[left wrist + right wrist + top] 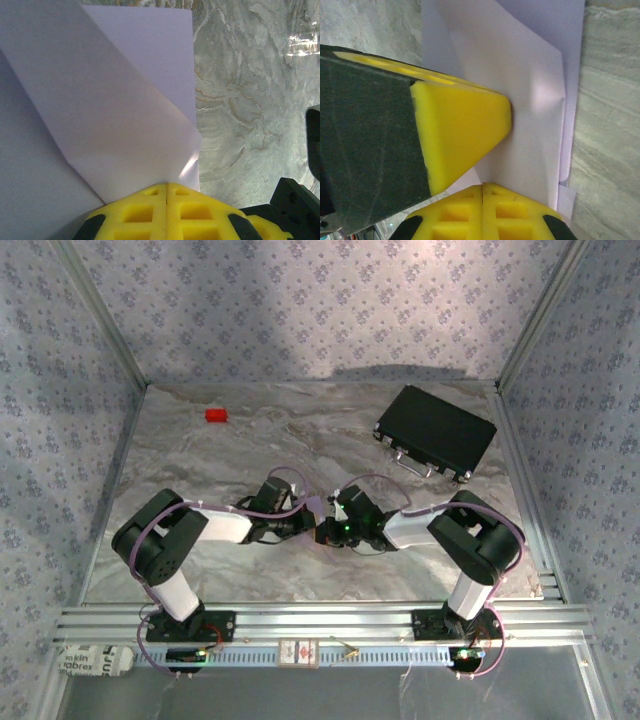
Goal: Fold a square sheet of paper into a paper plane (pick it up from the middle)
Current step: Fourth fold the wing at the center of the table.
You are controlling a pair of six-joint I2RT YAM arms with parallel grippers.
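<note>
Walls [300, 310] papered in a blue-grey floral print enclose one grey marble-look table [300, 440]. One black case [437, 432] lies far right. At the table's centre lies one sheet of paper [125, 100], pale lilac and matte, with diagonal flaps folded over along sharp creases. The left gripper [166, 187] and right gripper [482, 186], each with fingers pressed together, touch it with their yellow tips. One small red block [216, 415] sits far left

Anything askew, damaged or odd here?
Only mildly: in the right wrist view the folded lilac paper has layers out of line, with a lower one jutting past the top flap's right edge. No tear is visible.
</note>
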